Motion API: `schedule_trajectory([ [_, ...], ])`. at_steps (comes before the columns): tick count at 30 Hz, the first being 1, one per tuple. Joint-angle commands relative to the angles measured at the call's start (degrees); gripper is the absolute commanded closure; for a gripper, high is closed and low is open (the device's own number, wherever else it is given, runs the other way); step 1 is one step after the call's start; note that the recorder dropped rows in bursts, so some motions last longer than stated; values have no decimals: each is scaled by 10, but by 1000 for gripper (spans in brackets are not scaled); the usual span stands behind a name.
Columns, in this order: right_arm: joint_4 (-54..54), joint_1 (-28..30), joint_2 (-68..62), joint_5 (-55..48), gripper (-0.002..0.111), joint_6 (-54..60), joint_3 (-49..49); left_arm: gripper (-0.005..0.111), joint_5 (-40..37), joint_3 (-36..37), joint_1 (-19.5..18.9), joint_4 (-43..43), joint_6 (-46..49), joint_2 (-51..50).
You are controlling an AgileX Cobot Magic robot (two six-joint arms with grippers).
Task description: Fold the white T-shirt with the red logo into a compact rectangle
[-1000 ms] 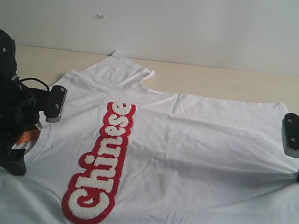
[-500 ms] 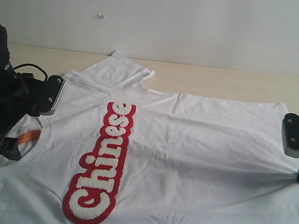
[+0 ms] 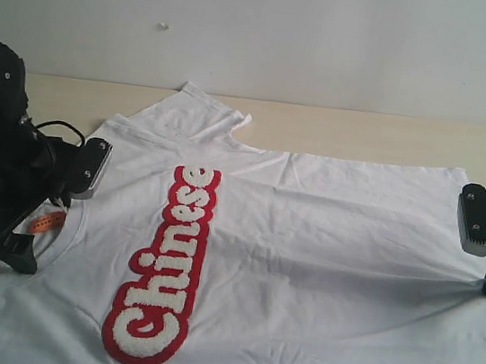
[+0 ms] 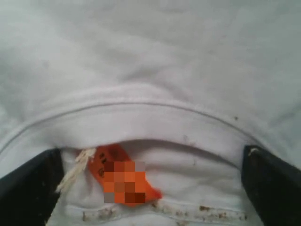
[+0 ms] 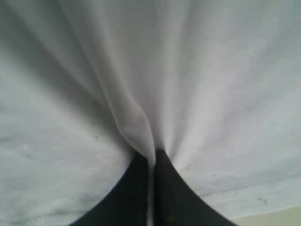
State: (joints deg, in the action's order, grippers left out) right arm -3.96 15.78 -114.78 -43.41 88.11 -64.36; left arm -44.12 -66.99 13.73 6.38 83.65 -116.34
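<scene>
T-shirt (image 3: 324, 248) lay spread on your table (image 3: 368, 132), red logo (image 3: 163, 266) up, left gripper (image 4: 150, 186) gaped over collar (image 4: 141, 117) and orange tag (image 4: 122, 179), right gripper (image 5: 153, 188) clamped a fabric ridge (image 5: 136, 122), seemingly near the hem.

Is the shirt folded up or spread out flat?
Spread out. The white T-shirt lies open across the table, its whole red logo showing.

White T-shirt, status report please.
Left hand open, straddling collar at orange tag. Right hand shut on white cotton T-shirt. Shirt spread out, unfolded. No obstruction seen.
</scene>
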Motion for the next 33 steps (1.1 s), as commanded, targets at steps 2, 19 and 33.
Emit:
schedule_trajectory([
  [2, 14, 2, -20, 33, 108, 2, 5, 11, -37, -20, 0, 5, -19, -51],
  [19, 14, 2, -20, 33, 108, 2, 5, 101, -55, -43, -7, -16, -69, -71],
  [33, 9, 2, 57, 2, 108, 1, -28, 102, -66, -43, -31, -30, -74, 20],
])
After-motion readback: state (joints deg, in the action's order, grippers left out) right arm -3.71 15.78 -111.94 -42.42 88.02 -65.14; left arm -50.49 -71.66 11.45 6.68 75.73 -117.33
